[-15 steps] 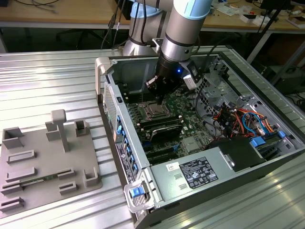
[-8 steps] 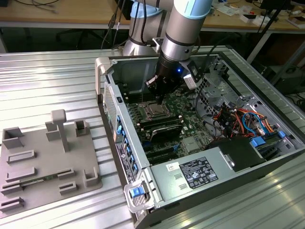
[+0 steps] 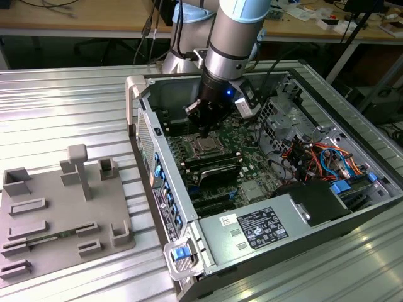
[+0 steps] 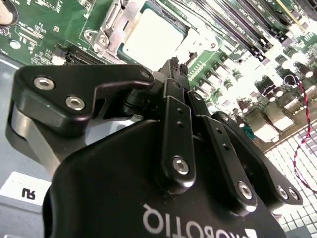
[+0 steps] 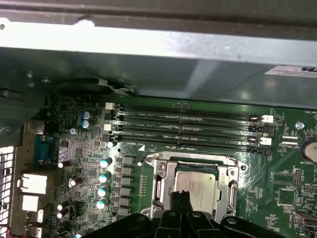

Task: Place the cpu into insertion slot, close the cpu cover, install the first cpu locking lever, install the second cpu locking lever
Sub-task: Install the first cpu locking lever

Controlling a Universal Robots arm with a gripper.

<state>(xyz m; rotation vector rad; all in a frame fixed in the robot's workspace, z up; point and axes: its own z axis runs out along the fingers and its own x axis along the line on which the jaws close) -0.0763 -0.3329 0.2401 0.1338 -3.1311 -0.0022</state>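
The cpu (image 5: 195, 184) lies flat in the insertion slot (image 5: 163, 171) on the green motherboard, its silver-grey top showing. The cpu cover (image 5: 232, 174) lies down around it as a silvery frame. In the second wrist view the cpu (image 4: 153, 37) sits just beyond my black fingertips. My gripper (image 5: 181, 197) is shut, its two tips pressed together with nothing between them, right at the cpu's near edge. In the exterior view the gripper (image 3: 204, 131) hangs straight over the slot (image 3: 206, 148) inside the open computer case. I cannot tell how the locking levers stand.
Long black memory slots (image 5: 188, 130) run beside the socket, with the case's metal wall (image 5: 148, 44) just beyond them. A grey power supply box (image 3: 258, 229) and coloured cables (image 3: 321, 157) fill the case's other end. A grey fixture plate (image 3: 63, 207) lies at the exterior view's left.
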